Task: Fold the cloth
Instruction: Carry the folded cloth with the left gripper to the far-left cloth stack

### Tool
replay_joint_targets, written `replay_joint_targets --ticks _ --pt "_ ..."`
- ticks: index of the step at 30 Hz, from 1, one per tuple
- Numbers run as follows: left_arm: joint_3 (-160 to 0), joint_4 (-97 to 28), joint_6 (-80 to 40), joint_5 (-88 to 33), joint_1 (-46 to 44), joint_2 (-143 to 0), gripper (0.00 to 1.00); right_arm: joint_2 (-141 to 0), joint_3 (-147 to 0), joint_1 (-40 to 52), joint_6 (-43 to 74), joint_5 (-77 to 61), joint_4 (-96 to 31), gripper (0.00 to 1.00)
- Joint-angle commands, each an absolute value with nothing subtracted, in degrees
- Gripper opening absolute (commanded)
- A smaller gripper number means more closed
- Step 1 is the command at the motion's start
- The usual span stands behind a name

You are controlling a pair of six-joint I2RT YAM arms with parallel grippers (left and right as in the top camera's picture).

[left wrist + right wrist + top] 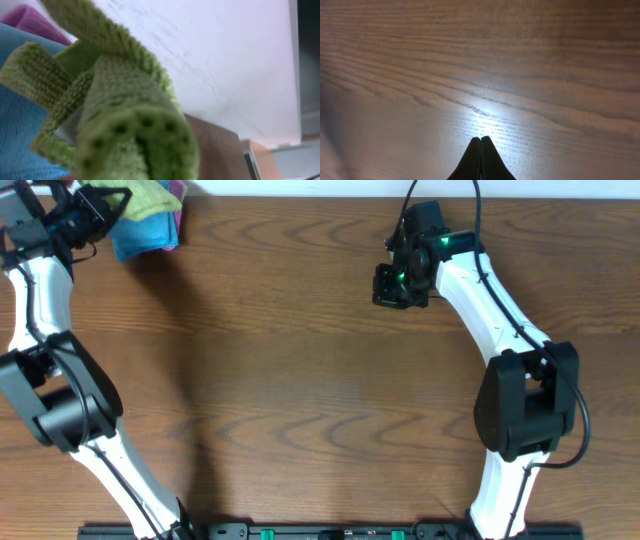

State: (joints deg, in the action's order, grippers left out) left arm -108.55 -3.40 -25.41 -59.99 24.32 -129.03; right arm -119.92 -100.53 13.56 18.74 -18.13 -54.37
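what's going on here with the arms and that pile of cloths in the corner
The left gripper is holding the lime-green cloth up at the table's far left corner, above a blue cloth and a pink cloth. In the left wrist view the green cloth is bunched right up against the camera and hides the fingers. The right gripper is shut and empty above bare table. No fold is made yet.

White links (490, 295), black joints (525, 405) — black cables (587, 420), green light (443, 242)
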Motion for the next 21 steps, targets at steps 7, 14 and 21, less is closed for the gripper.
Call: replay_joint_targets --ticks 7,14,21 --pt "-117.2 -2.6 -12.5 -62.9 25.2 -133.7 0.06 -118.9 -101.2 13.9 17.7 -16.5 -58.5 0.01" --pt "-117.2 -1.7 -4.6 -59.5 25.7 -133.7 0.06 -118.9 -101.2 14.0 17.7 -16.5 -61.1 0.01" --pt "-117.2 -2.7 -1.0 -54.9 27.5 -133.8 0.05 -118.9 -101.2 14.0 18.0 -16.5 -63.2 0.01"
